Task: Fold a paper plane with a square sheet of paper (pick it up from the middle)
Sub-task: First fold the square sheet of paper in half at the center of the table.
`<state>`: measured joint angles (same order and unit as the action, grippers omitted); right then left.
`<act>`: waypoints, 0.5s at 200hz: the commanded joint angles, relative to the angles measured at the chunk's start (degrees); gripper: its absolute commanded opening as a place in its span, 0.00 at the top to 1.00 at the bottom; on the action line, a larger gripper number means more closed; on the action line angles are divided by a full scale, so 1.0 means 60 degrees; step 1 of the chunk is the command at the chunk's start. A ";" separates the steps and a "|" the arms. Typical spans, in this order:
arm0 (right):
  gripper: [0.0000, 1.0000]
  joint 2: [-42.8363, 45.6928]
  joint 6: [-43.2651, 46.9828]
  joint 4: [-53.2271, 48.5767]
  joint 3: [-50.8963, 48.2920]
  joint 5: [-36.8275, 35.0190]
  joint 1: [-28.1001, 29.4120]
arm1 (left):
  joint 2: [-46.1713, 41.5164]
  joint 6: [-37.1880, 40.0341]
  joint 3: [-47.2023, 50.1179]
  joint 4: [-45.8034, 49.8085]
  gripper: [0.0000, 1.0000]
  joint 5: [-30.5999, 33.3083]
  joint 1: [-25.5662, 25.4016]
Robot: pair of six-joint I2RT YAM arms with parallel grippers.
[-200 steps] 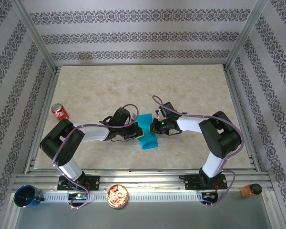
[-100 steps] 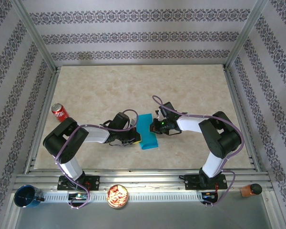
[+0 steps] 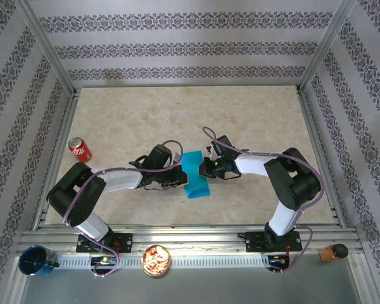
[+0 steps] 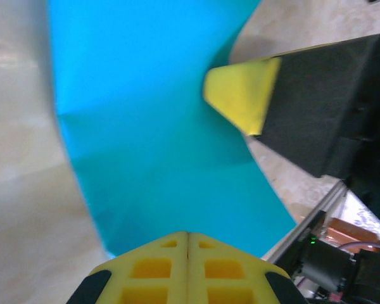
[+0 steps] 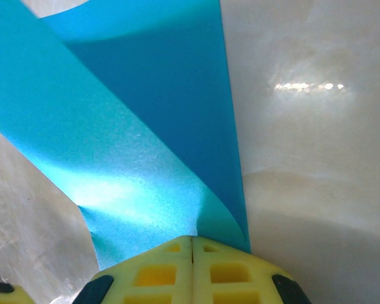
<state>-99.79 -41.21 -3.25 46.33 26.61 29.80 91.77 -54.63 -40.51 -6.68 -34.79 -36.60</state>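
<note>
My left arm has swung its elbow out to the side since a moment ago, and the paper (image 3: 196,183) looks more bent than it did.

The paper sits in the middle of the tabletop (image 3: 240,114), between my two end effectors. It is folded over and narrower than a square, not yet a plane. It is very thin and light. It bends by itself, slides easily on the smooth top, and would crumple or tear if I pulled hard. I think the best place to hold it is right at an edge, with a gentle pinch.

The right end effector (image 5: 192,239) is clenched on one edge, which curls up into its pads. The left end effector (image 4: 188,235) is clenched too, its tip at the other edge. I cannot tell if it pinches the paper or only presses on it.
</note>
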 commanded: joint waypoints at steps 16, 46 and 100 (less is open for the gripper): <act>1.00 -0.0361 -0.0133 -0.1233 -0.0529 -0.1081 0.0043 | 0.0705 -0.0738 -0.0231 -0.1051 1.00 -0.0296 -0.0385; 1.00 -0.0313 -0.0133 -0.1232 -0.0573 -0.1095 0.0029 | 0.1080 -0.0673 0.0093 -0.1069 1.00 -0.0242 -0.0577; 1.00 -0.0317 -0.0119 -0.1247 -0.0616 -0.1125 0.0013 | 0.1120 -0.0254 0.1356 -0.0761 1.00 0.0153 -0.0624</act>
<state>-99.39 -41.85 -2.50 45.60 26.48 29.80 97.71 -57.25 -36.67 -13.82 -35.55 -39.70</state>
